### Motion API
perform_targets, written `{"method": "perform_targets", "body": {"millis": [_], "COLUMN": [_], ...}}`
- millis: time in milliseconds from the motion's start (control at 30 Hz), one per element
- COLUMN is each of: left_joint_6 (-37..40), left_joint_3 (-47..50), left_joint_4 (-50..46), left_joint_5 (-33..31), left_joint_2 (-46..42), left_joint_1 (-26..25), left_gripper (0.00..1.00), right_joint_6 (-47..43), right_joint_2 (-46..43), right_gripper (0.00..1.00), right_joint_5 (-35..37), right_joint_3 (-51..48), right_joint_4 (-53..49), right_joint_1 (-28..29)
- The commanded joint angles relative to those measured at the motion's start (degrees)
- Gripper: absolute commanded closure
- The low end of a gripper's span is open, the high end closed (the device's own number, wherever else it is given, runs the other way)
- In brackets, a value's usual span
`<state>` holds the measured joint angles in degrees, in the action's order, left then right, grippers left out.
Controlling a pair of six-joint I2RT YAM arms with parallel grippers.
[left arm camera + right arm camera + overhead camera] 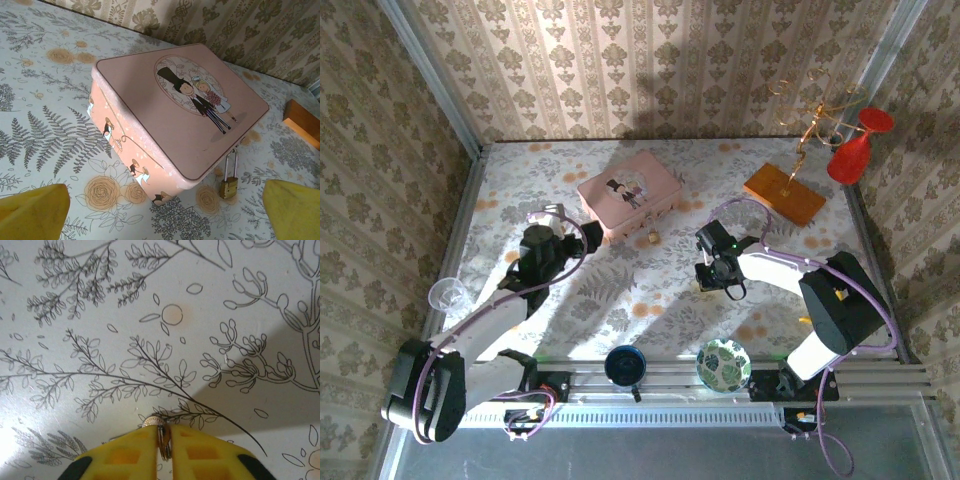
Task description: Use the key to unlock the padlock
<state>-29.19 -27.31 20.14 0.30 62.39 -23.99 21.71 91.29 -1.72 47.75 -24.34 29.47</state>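
The tiny brass padlock (229,186) hangs by its thin silvery shackle from the front of the pink box (175,105) and rests on the tablecloth; from above the padlock (650,237) sits just off the box's near edge. My left gripper (161,216) is open, its yellow fingertips (31,210) wide apart, short of the box's near corner and touching nothing. From above, the left gripper (558,214) stands at the box's left end. My right gripper (164,436) is shut on the small metal key (154,421) and its ring, low over the cloth. That right gripper (712,280) is right of the padlock.
A gold wire stand on a wooden block (785,192) and a red goblet (855,150) stand at the back right. A clear cup (445,293) is at the left edge. A dark cup (624,365) and a patterned bowl (723,363) sit near the front rail.
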Motion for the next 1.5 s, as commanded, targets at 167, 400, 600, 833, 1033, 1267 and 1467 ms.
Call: {"method": "perform_targets", "body": {"millis": [167,400,600,833,1033,1267,1467], "left_joint_6": [0.0,-0.1,-0.6,-2.1,-6.0,-10.2,-12.2], "left_joint_3": [-2.4,-3.4,-3.5,-3.5,-3.8,-4.7,-7.5], "left_joint_4": [0.6,-1.1,-3.7,-3.9,-1.0,5.8,11.2], "left_joint_5": [1.8,3.6,4.6,8.3,13.1,13.7,17.9], "left_joint_2": [0.8,1.3,0.3,-0.2,3.3,9.5,14.6], "left_joint_1": [-0.3,-0.4,-0.4,-0.4,-4.0,-11.7,-15.4], "left_gripper": [0.0,0.0,0.0,0.02,0.11,0.16,0.27], "right_joint_6": [1.8,2.9,3.9,6.4,16.3,23.2,23.4], "right_joint_2": [-0.4,-3.9,-8.7,-13.9,-17.2,-15.2,-11.9], "right_gripper": [1.0,1.0,1.0,1.0,1.0,1.0,1.0], "right_joint_5": [1.7,1.4,0.9,1.3,3.5,10.2,11.6], "right_joint_3": [-0.2,-0.3,-0.9,0.0,-1.4,-0.3,3.4], "right_joint_4": [-1.4,-1.3,0.0,-0.2,7.8,17.7,18.9], "right_joint_1": [0.6,0.6,0.6,0.8,2.4,8.1,10.9]}}
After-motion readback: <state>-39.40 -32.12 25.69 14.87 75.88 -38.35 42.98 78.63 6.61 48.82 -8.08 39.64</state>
